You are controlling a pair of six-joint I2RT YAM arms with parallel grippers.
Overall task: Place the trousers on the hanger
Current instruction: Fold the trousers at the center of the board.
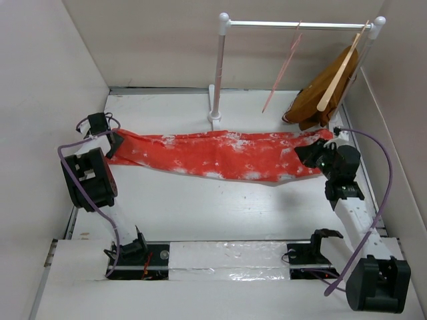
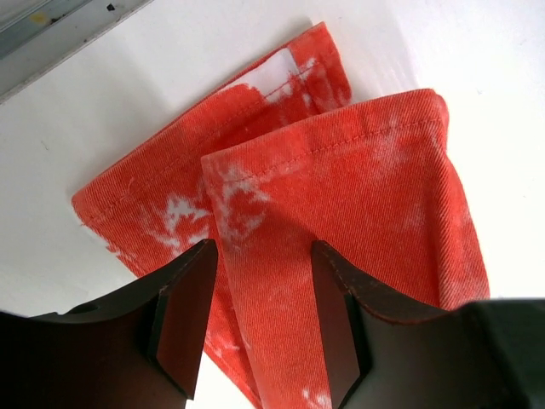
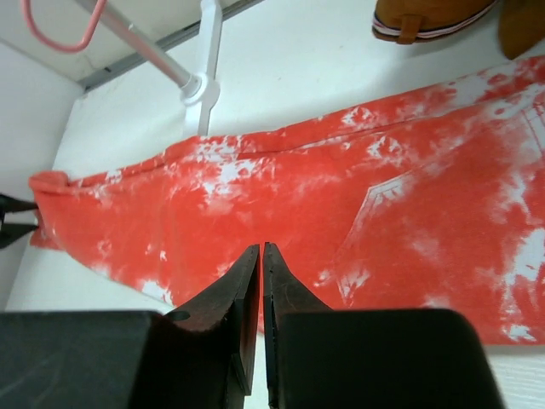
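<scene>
Presently: trousers (image 1: 220,155) lying flat across the middle of the frame, not on the hanger (image 1: 283,67), which hangs bare from the rail (image 1: 300,25) at upper right. Left gripper (image 2: 264,247): fingers spread, straddling a leg cuff, not clamped. Right gripper (image 3: 261,247): fingers closed together over the waist end, no cloth visible between them. Grasping, lifting and threading judged outstanding.

— Can you see the whole trousers (image 3: 281,196) from the right wrist?
— No. The waist end runs off the right edge. The hanger (image 3: 60,48) is only a pink curve, cut by the top edge.
— Does the right gripper (image 3: 261,249) pinch cloth?
— No. Its closed tips are empty, and the trousers lie flat below them.
</scene>
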